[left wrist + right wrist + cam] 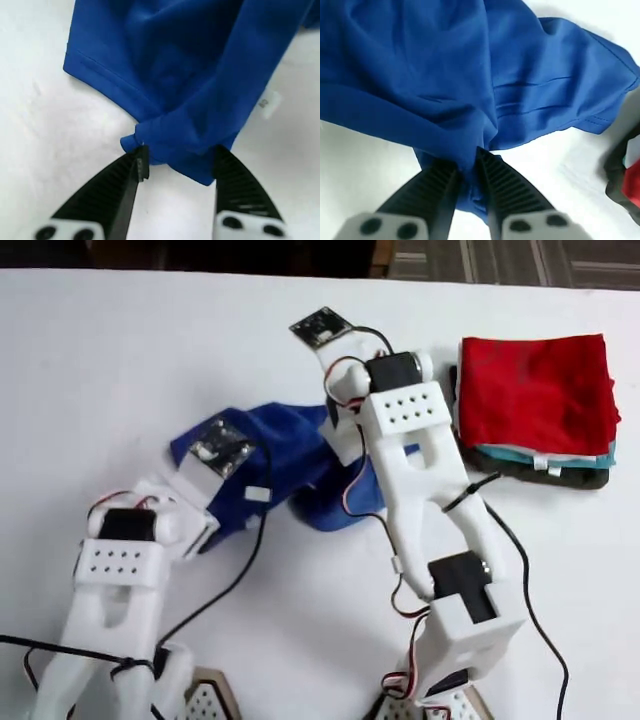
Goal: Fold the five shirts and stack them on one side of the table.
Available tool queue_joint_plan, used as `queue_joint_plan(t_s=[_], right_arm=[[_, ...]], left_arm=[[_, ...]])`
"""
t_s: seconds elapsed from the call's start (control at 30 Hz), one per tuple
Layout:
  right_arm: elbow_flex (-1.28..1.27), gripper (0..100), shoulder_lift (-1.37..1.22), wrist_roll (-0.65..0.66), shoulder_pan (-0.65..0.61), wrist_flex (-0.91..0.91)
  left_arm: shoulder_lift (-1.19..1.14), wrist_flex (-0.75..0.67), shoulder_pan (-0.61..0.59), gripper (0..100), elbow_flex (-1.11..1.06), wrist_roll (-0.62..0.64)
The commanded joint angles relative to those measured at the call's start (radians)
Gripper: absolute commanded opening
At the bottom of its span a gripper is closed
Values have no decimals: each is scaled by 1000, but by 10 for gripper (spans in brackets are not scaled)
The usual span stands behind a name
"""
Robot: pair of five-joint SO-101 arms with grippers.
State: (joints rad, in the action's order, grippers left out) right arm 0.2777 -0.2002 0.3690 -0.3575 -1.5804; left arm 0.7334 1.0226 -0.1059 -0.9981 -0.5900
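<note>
A crumpled blue shirt (290, 465) lies mid-table between my two arms. My right gripper (468, 165) is shut on a pinched fold of the blue shirt (420, 75), its dark ribbed fingers (502, 187) close together. My left gripper (180, 160) stands open at the shirt's near-left side, with a folded corner of the blue shirt (190, 75) lying between its spread fingers (125, 180). A white tag (270, 103) hangs from the cloth. To the right sits a stack of folded shirts (535, 405), red on top, teal and dark ones beneath.
The white table (120, 360) is bare at the far left and along the front right. Black cables (250, 550) trail from both arms across the front. A corner of the folded stack (625, 180) lies close to the right gripper.
</note>
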Motion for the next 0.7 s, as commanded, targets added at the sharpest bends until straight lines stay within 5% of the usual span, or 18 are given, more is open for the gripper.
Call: queue_joint_plan(t_s=[0.0,0.3,0.67], right_arm=[[5,19,4,-3,4,10],[5,19,8,-3,4,10],[5,19,8,-2,4,8]], left_arm=[[9,69,43,225,5,28],[6,135,198,225,-2,86],[2,-253,89,225,-242,-8]])
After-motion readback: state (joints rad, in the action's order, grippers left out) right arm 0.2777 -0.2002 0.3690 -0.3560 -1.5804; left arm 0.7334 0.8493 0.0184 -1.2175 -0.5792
